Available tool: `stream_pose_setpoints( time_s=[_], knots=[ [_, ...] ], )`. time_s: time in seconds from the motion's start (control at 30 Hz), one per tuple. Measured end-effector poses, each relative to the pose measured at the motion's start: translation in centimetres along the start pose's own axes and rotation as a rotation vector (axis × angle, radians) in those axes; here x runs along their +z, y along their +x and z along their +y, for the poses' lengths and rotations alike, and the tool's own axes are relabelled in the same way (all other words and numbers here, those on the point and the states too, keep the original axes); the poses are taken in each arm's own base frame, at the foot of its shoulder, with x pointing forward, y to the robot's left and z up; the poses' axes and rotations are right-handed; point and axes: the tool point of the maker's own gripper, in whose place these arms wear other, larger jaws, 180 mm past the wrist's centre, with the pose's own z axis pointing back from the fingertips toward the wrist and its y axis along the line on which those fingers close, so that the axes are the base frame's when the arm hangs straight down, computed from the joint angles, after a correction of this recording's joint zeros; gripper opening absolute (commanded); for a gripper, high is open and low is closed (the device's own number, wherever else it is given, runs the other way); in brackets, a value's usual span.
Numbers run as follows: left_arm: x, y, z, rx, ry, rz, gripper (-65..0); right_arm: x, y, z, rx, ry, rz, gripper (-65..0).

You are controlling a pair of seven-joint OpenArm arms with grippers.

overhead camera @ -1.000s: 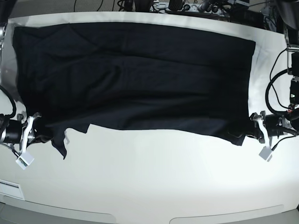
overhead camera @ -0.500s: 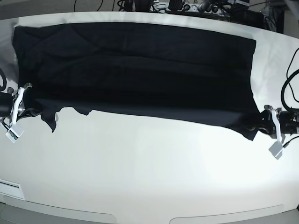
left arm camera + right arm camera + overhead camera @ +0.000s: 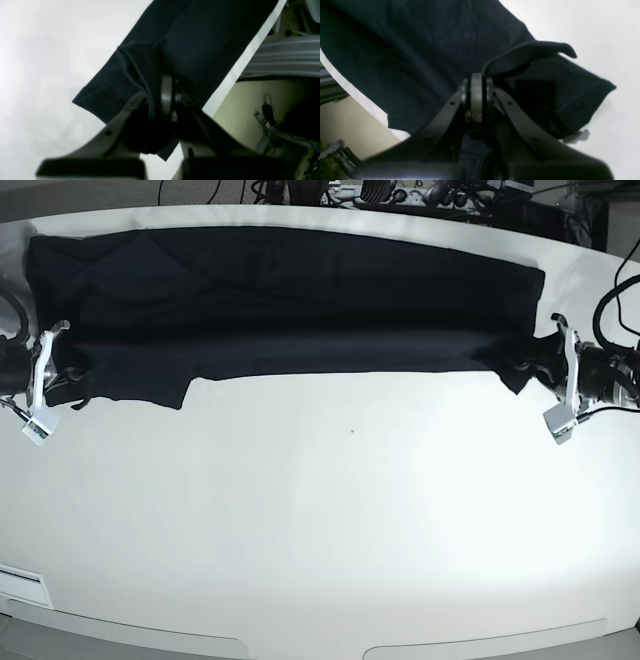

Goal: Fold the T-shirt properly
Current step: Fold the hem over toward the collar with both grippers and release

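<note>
stretching between both grippers — t-shirt [image 3: 290,300]

T-shirt [image 3: 290,305] front edge farther back

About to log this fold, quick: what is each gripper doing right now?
Left gripper: closed on the T-shirt.
Right gripper: closed on the T-shirt's other end.

I see the black T-shirt [image 3: 290,305] stretched into a long, wide band across the far side of the white bench [image 3: 330,520], its near edge doubled over and pulled taut.
</note>
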Motion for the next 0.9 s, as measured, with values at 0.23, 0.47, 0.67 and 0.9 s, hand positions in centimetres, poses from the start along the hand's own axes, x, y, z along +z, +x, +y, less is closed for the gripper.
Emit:
stream_pose_setpoints(
  time_s=[0.23,0.47,0.67,0.9],
  knots=[
    [-0.1,-1.2,-0.3,0.015,-0.012,0.036,-65.0,0.0,-1.0,-0.9,0.006,-0.050,0.049,-65.0],
    [1.3,-1.5,0.0,0.013,0.012,0.052,-65.0,1.0,-1.1,-1.6,-0.002,-0.076,0.066,-65.0],
    [1.4,-2.0,0.1,0.032,0.015,0.070,-65.0,0.7,-1.7,-1.0,-0.013,-0.047,0.071,-65.0],
    [0.2,-4.2,-1.2,0.056,-0.027,0.130,-60.4,-0.4,-5.0,0.4,-0.049,-0.009,0.147,-65.0]
  ],
)
